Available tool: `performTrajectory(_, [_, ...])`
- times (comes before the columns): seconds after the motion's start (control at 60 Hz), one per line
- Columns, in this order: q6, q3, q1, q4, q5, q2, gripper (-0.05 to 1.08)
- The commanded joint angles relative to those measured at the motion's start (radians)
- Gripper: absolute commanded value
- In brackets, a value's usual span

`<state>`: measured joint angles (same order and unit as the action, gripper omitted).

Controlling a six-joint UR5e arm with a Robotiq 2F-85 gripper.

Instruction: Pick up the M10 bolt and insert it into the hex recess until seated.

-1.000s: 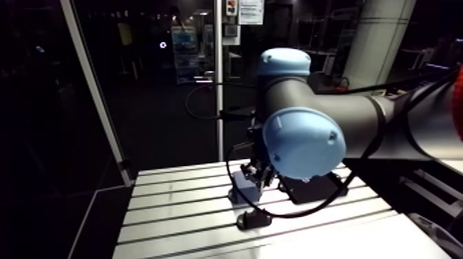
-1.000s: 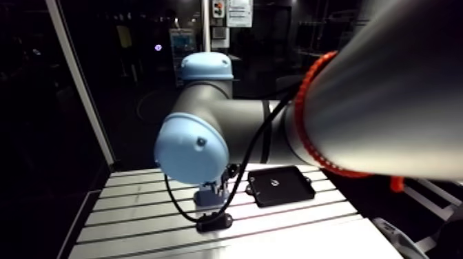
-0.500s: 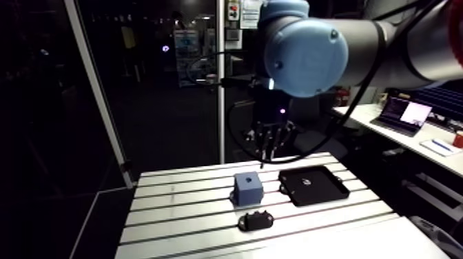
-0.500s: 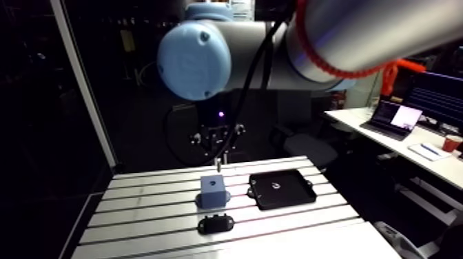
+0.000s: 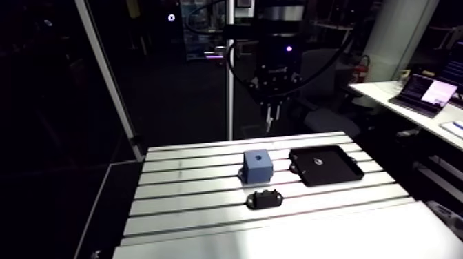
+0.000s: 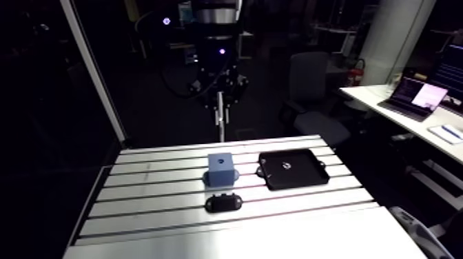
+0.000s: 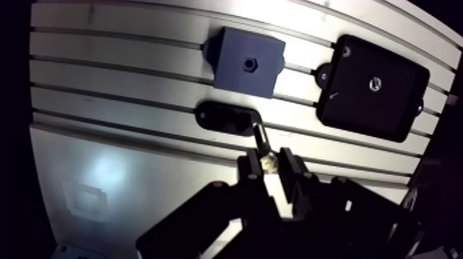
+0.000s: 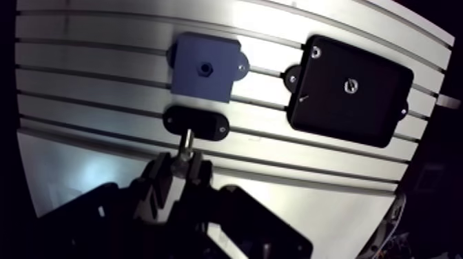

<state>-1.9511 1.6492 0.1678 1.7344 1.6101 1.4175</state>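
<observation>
In the wrist view my gripper (image 7: 270, 162) is shut on the M10 bolt (image 7: 261, 140), whose shank sticks out ahead of the fingertips. Far below, the blue block (image 7: 247, 60) sits on the slotted table, its hex recess (image 7: 249, 63) facing up. The arm view shows the gripper (image 5: 270, 103) high over the table with the bolt (image 5: 268, 122) hanging point down. It is well above and a little in front of the blue block (image 5: 258, 165).
A black tray (image 5: 336, 171) lies to the right of the block, with a small metal part (image 7: 374, 83) in its middle. In front of the block lies a small black oval fixture (image 5: 264, 200). The slotted aluminium table (image 5: 186, 200) ends at a dark drop on the left.
The gripper rose from low beside the blue block to high above the table, carrying the bolt. The camera lifted with the arm, so the whole view shifted.
</observation>
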Motion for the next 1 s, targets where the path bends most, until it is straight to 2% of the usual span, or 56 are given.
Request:
performTrajectory(0.017, [0.005,-0.053,-0.011,-0.06,0.06,-0.037,0.93])
performTrajectory(0.267, [0.01,-0.08,-0.027,-0.059,0.06,-0.092,0.93])
performTrajectory(0.4, [0.017,-0.088,-0.042,-0.05,0.07,-0.123,0.93])
performTrajectory(1.0, [0.027,-0.095,-0.044,-0.016,0.073,-0.182,0.93])
